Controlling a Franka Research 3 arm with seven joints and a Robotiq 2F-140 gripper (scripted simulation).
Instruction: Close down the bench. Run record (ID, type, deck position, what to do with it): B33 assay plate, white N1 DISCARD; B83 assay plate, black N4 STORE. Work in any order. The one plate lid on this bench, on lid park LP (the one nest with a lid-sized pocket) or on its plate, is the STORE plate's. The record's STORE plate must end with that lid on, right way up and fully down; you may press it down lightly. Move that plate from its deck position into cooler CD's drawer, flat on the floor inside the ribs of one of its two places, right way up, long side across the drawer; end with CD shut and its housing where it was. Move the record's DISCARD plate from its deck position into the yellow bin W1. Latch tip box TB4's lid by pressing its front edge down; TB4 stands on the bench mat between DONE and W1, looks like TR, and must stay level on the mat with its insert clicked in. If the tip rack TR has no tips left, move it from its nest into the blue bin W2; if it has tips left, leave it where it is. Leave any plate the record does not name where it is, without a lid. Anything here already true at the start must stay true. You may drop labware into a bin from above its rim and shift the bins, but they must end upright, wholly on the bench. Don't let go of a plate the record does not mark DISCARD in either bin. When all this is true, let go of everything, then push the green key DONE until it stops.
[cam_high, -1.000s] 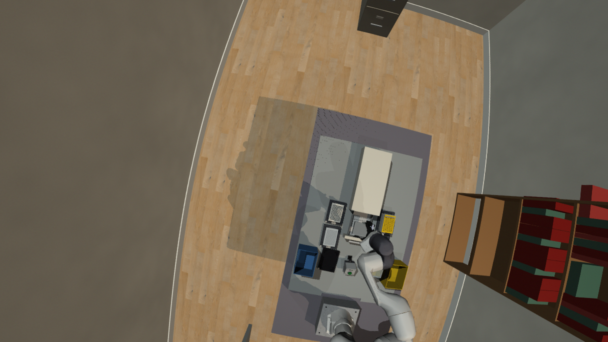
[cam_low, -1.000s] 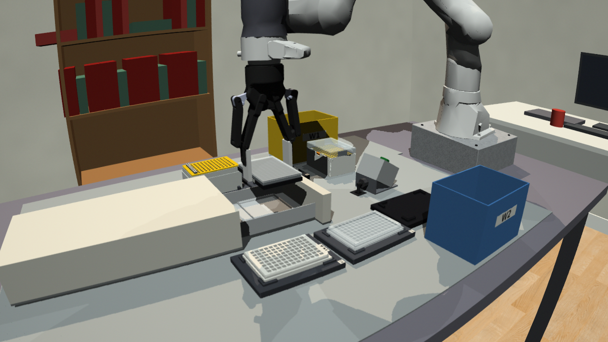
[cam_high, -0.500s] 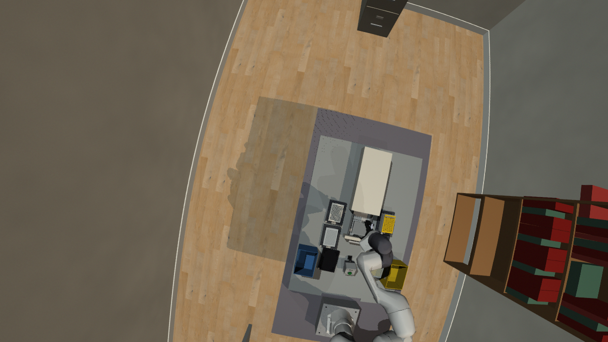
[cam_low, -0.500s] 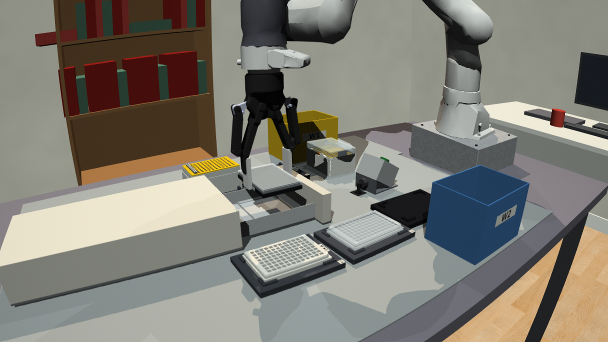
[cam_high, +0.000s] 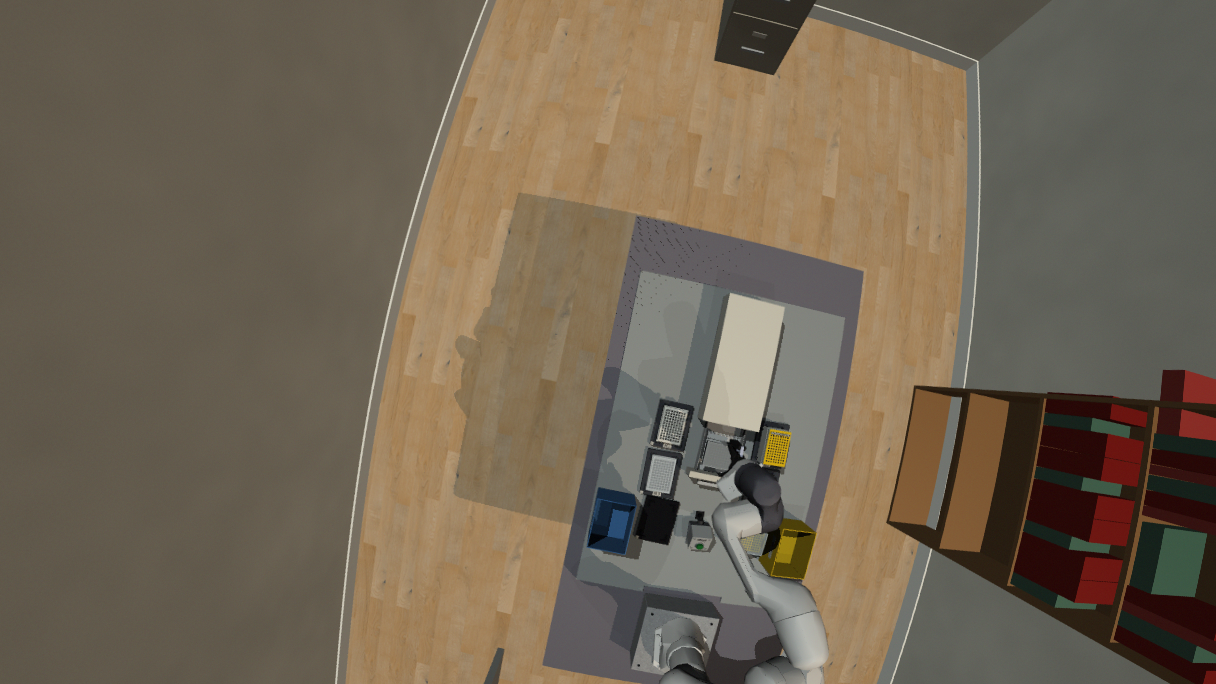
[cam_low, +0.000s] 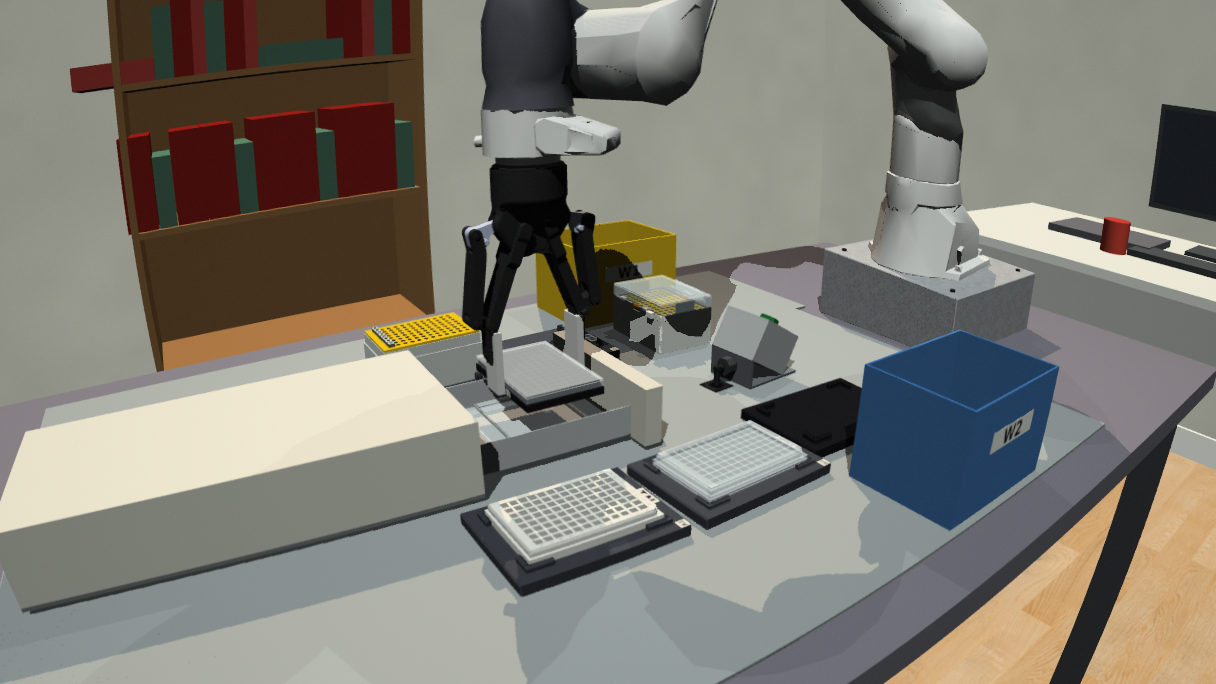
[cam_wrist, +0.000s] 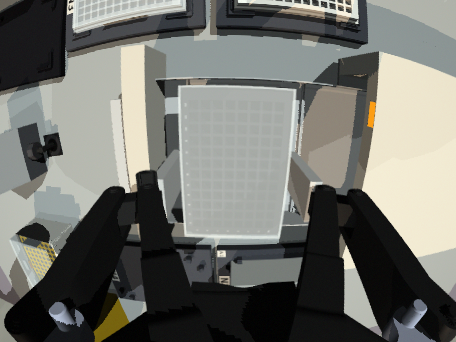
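The tool (cam_low: 537, 350) grips the lidded plate (cam_low: 544, 371) by its long sides, level above the open drawer (cam_low: 561, 433) at twelve o'clock.

White-grey arm (cam_low: 922, 127), black tool (cam_low: 537, 340)

We note even, bright light and soft shadows on the bench mat (cam_low: 748, 544). Wrist and top views bow strongly at the edges; all is sharp.

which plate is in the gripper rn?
The lidded black plate over the open cooler drawer, between the gripper fingers. The other two plates sit on deck nests.
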